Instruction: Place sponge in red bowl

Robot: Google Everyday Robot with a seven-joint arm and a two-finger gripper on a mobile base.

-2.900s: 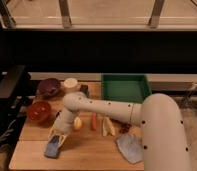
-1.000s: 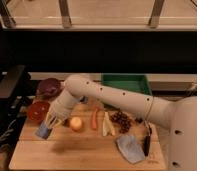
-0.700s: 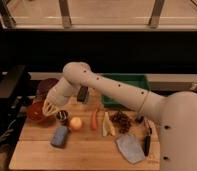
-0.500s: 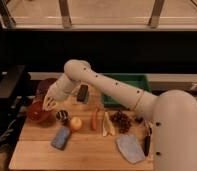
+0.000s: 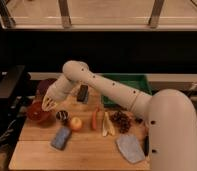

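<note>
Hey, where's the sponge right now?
In the camera view, the sponge lies on the wooden table, left of centre, beside the apple and nearer the camera than the red bowl, over which the end effector hovers.

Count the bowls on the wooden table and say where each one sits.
2. The red bowl sits at the left edge of the wooden table, under the gripper. The dark purple bowl sits just behind it. The arm could hide another.

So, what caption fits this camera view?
Robot gripper at the red bowl; the sponge lies on the table, outside it.
</note>
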